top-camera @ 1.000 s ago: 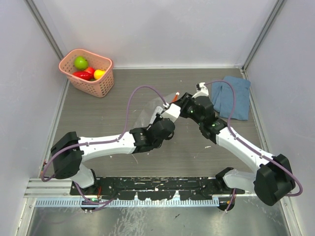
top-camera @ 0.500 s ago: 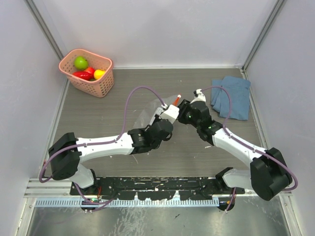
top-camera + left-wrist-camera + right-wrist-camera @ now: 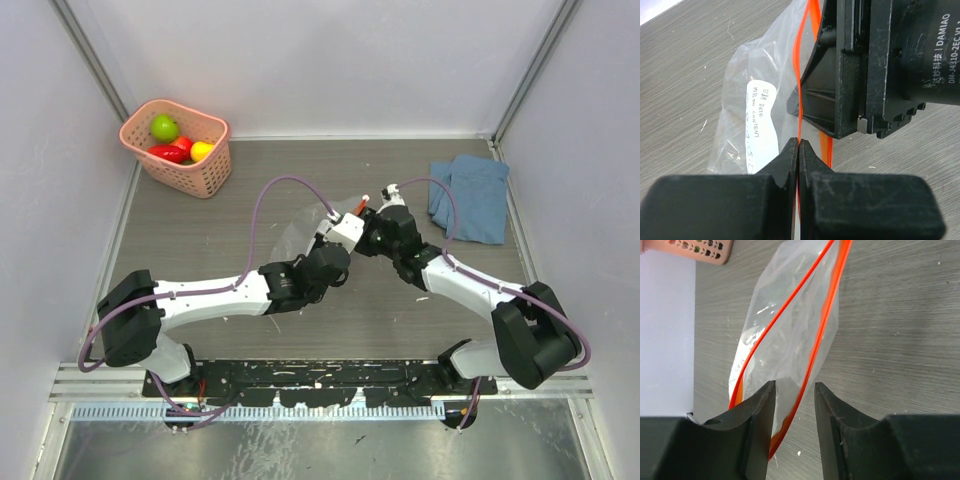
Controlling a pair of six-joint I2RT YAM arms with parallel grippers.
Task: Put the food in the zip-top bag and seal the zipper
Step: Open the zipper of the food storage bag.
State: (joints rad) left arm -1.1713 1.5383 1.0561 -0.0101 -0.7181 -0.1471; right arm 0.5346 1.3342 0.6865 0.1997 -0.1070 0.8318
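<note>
At the middle of the desk [image 3: 180, 240], your left pincer [image 3: 798, 150] is clenched on the zipper [image 3: 828, 305] of the empty bag [image 3: 785, 325]. Your right pincer [image 3: 795, 395] stands parted around a lip of its mouth. The food [image 3: 180, 143] sits in the basket [image 3: 210, 175], well apart, so loading and sealing are all left.

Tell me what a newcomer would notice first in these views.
Mid-table, over the clear bag, the left gripper is shut on the orange zipper and the right gripper stands open around the mouth's edge. The food sits in the pink basket at the far left corner, none bagged.
</note>
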